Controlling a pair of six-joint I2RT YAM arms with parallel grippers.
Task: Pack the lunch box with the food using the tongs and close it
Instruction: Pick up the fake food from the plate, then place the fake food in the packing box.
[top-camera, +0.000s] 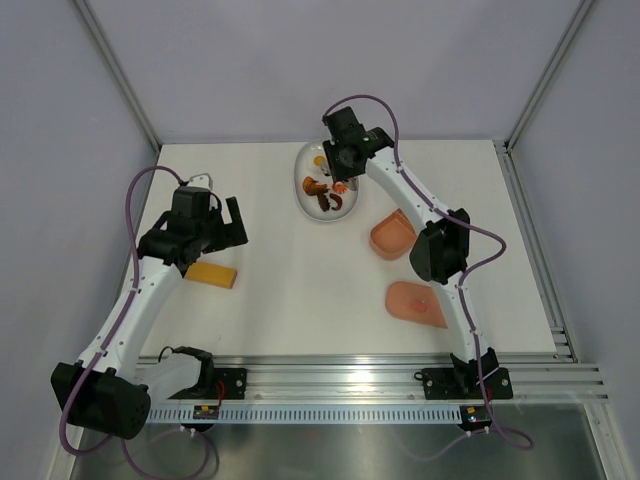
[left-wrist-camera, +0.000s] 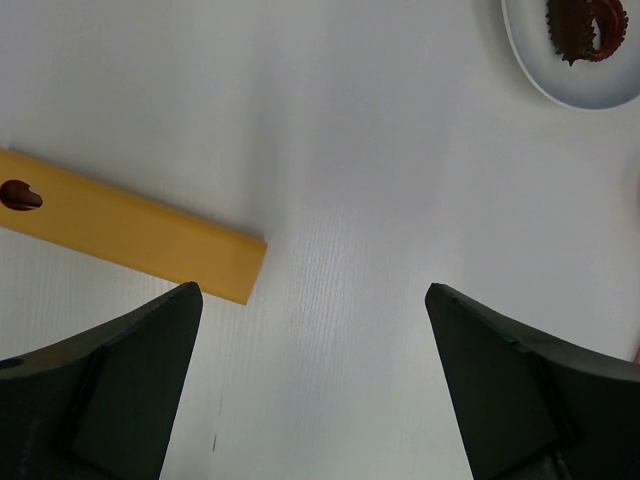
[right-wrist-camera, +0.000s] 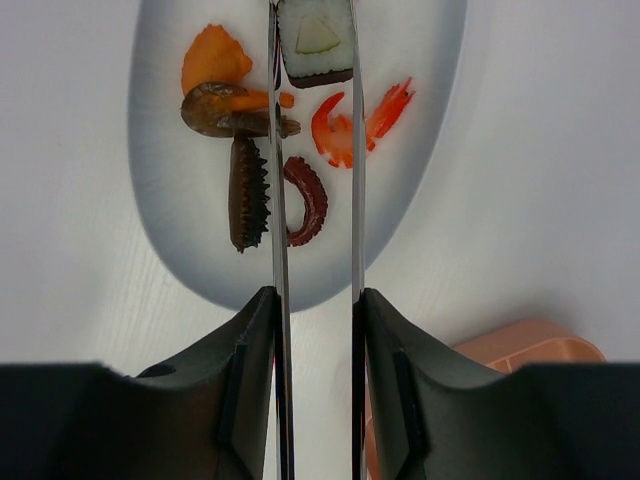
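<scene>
My right gripper (right-wrist-camera: 315, 300) is shut on the thin silver tongs (right-wrist-camera: 277, 200), one arm pressed against each finger. The tong tips reach over the white dish (right-wrist-camera: 170, 200) and bracket a black-and-white piece (right-wrist-camera: 315, 40) on both sides; I cannot tell whether it is lifted. More food lies on the dish: an orange shrimp (right-wrist-camera: 350, 125), an orange bit (right-wrist-camera: 213, 60), brown pieces (right-wrist-camera: 245, 195) and a reddish curl (right-wrist-camera: 308, 200). The pink lunch box (top-camera: 393, 235) stands right of the dish and its lid (top-camera: 417, 303) lies nearer. My left gripper (left-wrist-camera: 312, 290) hovers open over bare table.
A yellow-orange block (top-camera: 212, 274) lies under the left arm, and it shows in the left wrist view as the block (left-wrist-camera: 130, 230) left of the fingers. The dish's rim (left-wrist-camera: 560, 85) is at that view's top right. Frame posts and walls enclose the table.
</scene>
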